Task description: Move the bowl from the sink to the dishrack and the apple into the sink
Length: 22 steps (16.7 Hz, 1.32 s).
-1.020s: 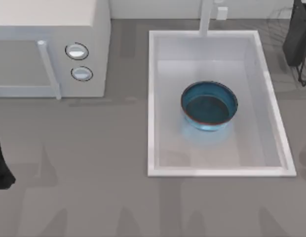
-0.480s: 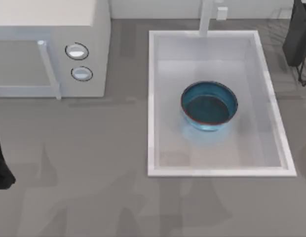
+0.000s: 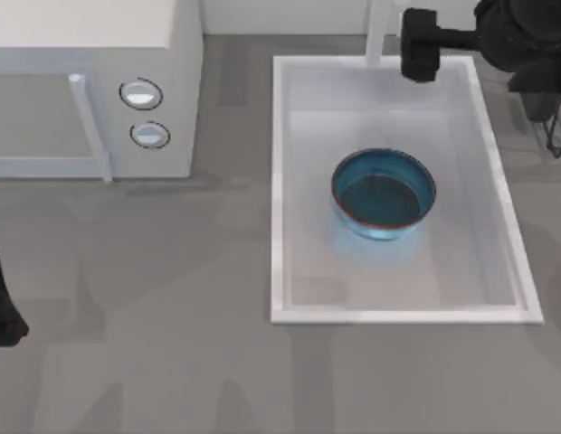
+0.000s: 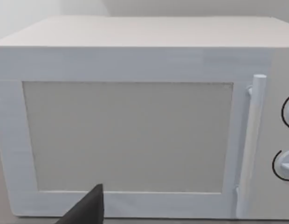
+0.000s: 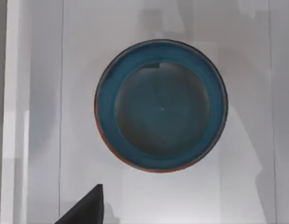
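The bowl is seen mid-frame in the sink; nothing is moved yet. The right gripper is held upper right; its opening cannot be told.

We see a grey countertop spreading out under soft, even light, with faint shadows along its near edge. A white microwave sits at its far left, two round knobs facing us.

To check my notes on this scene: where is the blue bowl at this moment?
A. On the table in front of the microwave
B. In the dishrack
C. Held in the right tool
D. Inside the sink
D: the bowl sits on the floor of the sink, with the right tool apart, over the sink's far rim.
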{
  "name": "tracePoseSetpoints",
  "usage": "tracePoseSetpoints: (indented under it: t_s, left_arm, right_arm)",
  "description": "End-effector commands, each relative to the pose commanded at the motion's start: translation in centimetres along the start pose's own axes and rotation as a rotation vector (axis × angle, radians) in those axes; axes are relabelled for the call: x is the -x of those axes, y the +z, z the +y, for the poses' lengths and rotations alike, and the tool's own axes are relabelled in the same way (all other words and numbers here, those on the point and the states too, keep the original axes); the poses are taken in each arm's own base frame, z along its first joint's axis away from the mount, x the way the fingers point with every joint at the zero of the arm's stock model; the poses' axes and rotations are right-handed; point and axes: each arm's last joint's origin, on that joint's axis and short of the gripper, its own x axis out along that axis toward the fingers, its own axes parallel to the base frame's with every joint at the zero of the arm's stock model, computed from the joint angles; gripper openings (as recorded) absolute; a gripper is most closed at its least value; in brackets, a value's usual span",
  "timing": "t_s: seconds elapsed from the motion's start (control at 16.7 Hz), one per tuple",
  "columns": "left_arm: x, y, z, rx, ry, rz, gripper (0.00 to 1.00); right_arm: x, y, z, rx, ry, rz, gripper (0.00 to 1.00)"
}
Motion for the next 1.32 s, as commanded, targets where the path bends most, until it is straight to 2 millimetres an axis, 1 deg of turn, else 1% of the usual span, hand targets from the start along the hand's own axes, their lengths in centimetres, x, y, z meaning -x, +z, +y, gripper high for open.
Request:
tracePoseSetpoints:
  t_s: [0.12, 0.24, 0.42, 0.54, 0.72, 1.02, 1.14, 1.2, 1.32]
  left_arm:
    - [0.0, 0.0, 0.0, 0.000, 0.000, 0.000, 1.00]
    - [0.0, 0.0, 0.0, 0.000, 0.000, 0.000, 1.00]
    - [0.0, 0.0, 0.0, 0.000, 0.000, 0.000, 1.00]
    - [0.0, 0.0, 0.0, 0.000, 0.000, 0.000, 1.00]
    - [0.0, 0.0, 0.0, 0.000, 0.000, 0.000, 1.00]
    - [0.0, 0.0, 0.0, 0.000, 0.000, 0.000, 1.00]
    - [0.0, 0.0, 0.0, 0.000, 0.000, 0.000, 1.00]
    - [0.0, 0.0, 0.0, 0.000, 0.000, 0.000, 1.00]
    - [0.0, 0.0, 0.0, 0.000, 0.000, 0.000, 1.00]
  right_arm:
    - [-4.1, 1.3, 2.8, 0.010, -0.025, 0.087, 1.00]
    - [-8.0, 1.8, 5.3, 0.020, -0.049, 0.156, 1.00]
    - [-12.8, 1.4, 8.2, 0.032, -0.079, 0.228, 1.00]
    - [-15.2, 0.9, 9.5, 0.036, -0.096, 0.257, 1.00]
    - [-17.1, 0.2, 10.6, 0.039, -0.111, 0.279, 1.00]
    - [-17.3, 0.1, 10.7, 0.039, -0.113, 0.282, 1.00]
    - [-17.6, 0.2, 10.5, 0.036, -0.115, 0.284, 1.00]
    - [-18.3, 0.0, 10.5, 0.039, -0.114, 0.284, 1.00]
    - [-20.7, -0.6, 10.4, 0.040, -0.114, 0.283, 1.00]
